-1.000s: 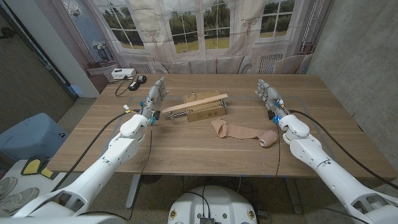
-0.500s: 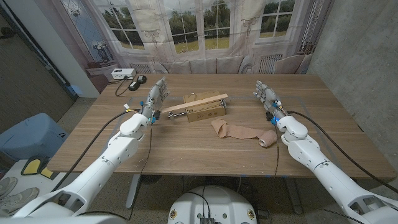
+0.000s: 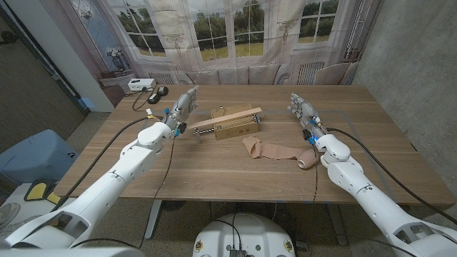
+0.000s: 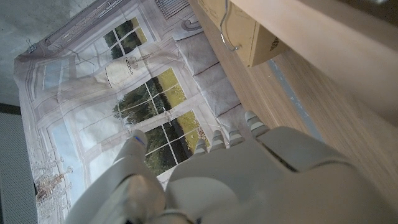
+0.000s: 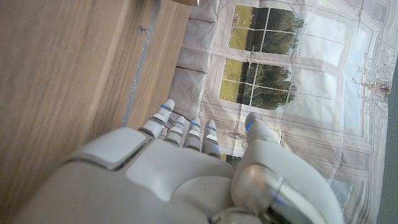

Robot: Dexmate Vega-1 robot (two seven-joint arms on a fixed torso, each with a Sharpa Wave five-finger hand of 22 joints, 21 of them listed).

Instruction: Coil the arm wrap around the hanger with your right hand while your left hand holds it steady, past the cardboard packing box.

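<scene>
A wooden hanger (image 3: 223, 118) lies across a small cardboard box (image 3: 238, 126) at the table's middle; its bar (image 4: 311, 37) and metal hook (image 4: 226, 32) show in the left wrist view. The beige arm wrap (image 3: 273, 150) lies partly unrolled in front of the box, its rolled end (image 3: 308, 160) towards my right. My left hand (image 3: 183, 108) hovers open just beyond the hanger's left end, fingers straight, holding nothing. My right hand (image 3: 302, 110) is raised open behind the wrap's roll, apart from it. Both hands' palms show in the wrist views: left (image 4: 249, 180), right (image 5: 180, 174).
A white box (image 3: 140, 84) and black gear with a cable (image 3: 156, 93) sit at the table's far left corner. A printed window backdrop (image 3: 228, 36) hangs behind the table. A blue bin (image 3: 34, 153) stands on the floor to the left.
My left hand has moved a little to the right, closer to the hanger's left end. My right hand has drifted slightly left. Hanger, box and wrap have not moved.
</scene>
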